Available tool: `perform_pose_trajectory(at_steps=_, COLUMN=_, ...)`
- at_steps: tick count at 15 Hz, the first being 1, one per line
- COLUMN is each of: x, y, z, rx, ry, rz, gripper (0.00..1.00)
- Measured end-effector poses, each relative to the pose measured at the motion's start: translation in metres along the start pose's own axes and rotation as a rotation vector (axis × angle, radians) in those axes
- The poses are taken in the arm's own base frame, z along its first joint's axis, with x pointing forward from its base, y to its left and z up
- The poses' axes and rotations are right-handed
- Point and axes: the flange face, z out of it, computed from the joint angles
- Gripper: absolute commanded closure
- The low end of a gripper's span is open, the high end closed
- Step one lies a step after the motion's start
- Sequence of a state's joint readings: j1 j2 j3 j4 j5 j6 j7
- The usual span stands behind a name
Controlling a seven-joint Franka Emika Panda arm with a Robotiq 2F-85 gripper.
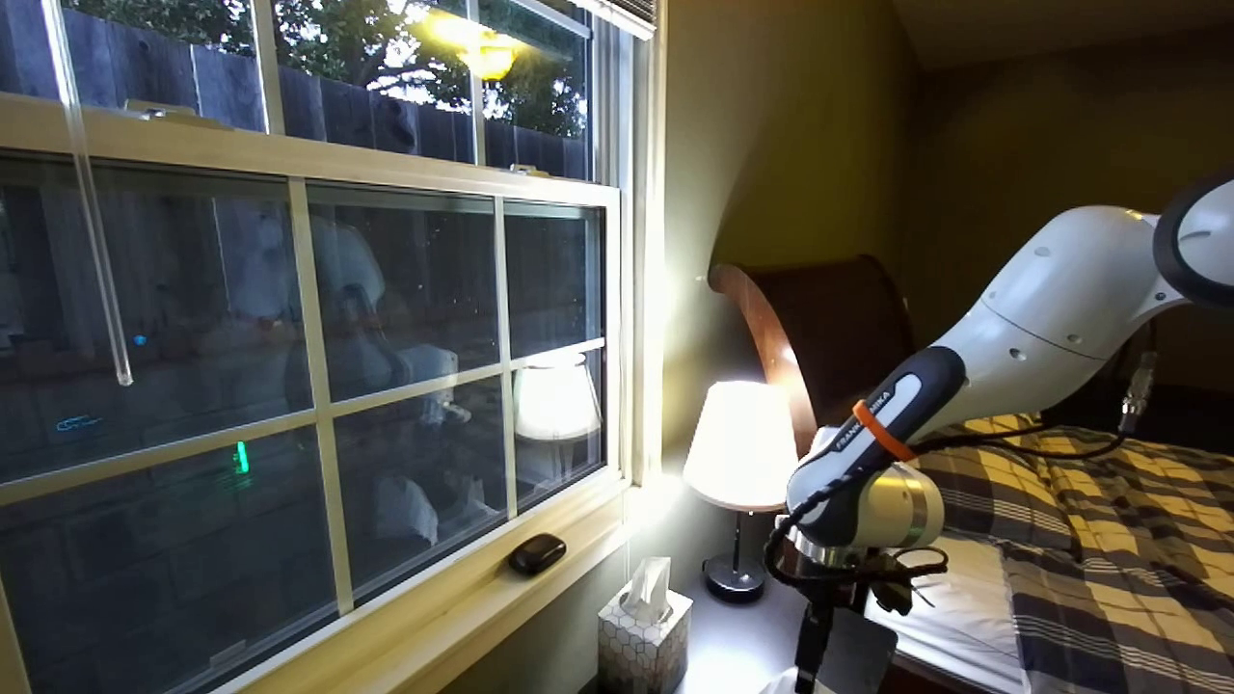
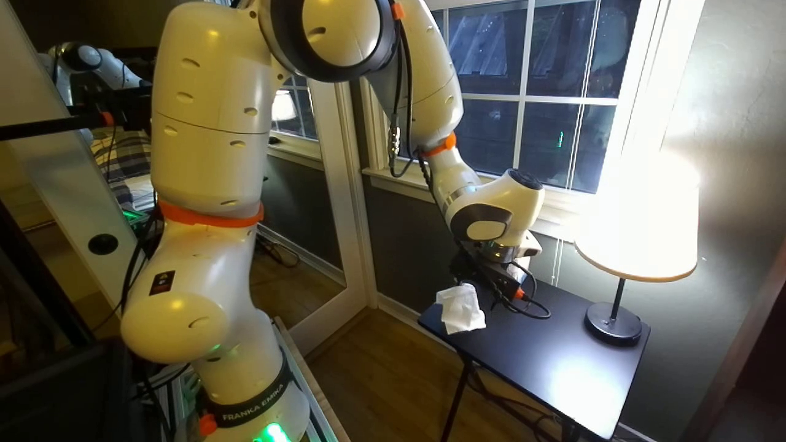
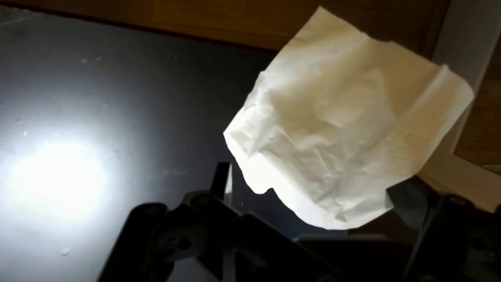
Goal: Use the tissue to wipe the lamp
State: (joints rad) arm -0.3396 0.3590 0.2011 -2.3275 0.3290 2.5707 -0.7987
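Note:
The tissue (image 3: 336,129), a crumpled white sheet, lies across the space in front of my gripper (image 3: 315,191) in the wrist view. The fingers are wide apart; the tissue's lower edge overlaps the right finger's tip. The tissue also shows near the table's corner in an exterior view (image 2: 460,309); I cannot tell whether it rests on the tabletop. My gripper (image 2: 485,285) points down there, beside the tissue. The lamp (image 1: 740,448), with glowing cream-white shade and dark base, stands upright, apart from the gripper. It also shows in an exterior view (image 2: 642,215), not in the wrist view.
The dark table (image 2: 540,350) carries the lamp at its far end. A patterned tissue box (image 1: 644,641) stands beside the window sill. A small black object (image 1: 537,554) sits on the sill. A bed (image 1: 1109,540) is beside the table. A cable loop (image 2: 534,307) hangs from the wrist.

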Motion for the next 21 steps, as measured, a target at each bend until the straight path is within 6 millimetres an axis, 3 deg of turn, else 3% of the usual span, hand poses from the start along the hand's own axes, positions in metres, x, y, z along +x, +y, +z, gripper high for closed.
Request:
perform_pose_trajectory(at_steps=5, x=0.000, y=0.027, z=0.011, rx=0.068, ry=0.024, rz=0.093, gripper=0.00)
perform_pose_trajectory(at_steps=8, x=-0.007, y=0.052, z=0.034, rx=-0.007, ry=0.066, rz=0.124, gripper=0.00)
perform_pose_trajectory(at_steps=12, x=-0.014, y=0.070, z=0.067, rx=-0.151, ry=0.120, rz=0.104, gripper=0.00)
perform_pose_trajectory(at_steps=16, x=-0.010, y=0.078, z=0.081, rx=-0.303, ry=0.193, rz=0.009, gripper=0.00)
perform_pose_trajectory(at_steps=21, x=0.008, y=0.068, z=0.074, rx=-0.428, ry=0.334, rz=-0.117, gripper=0.00)
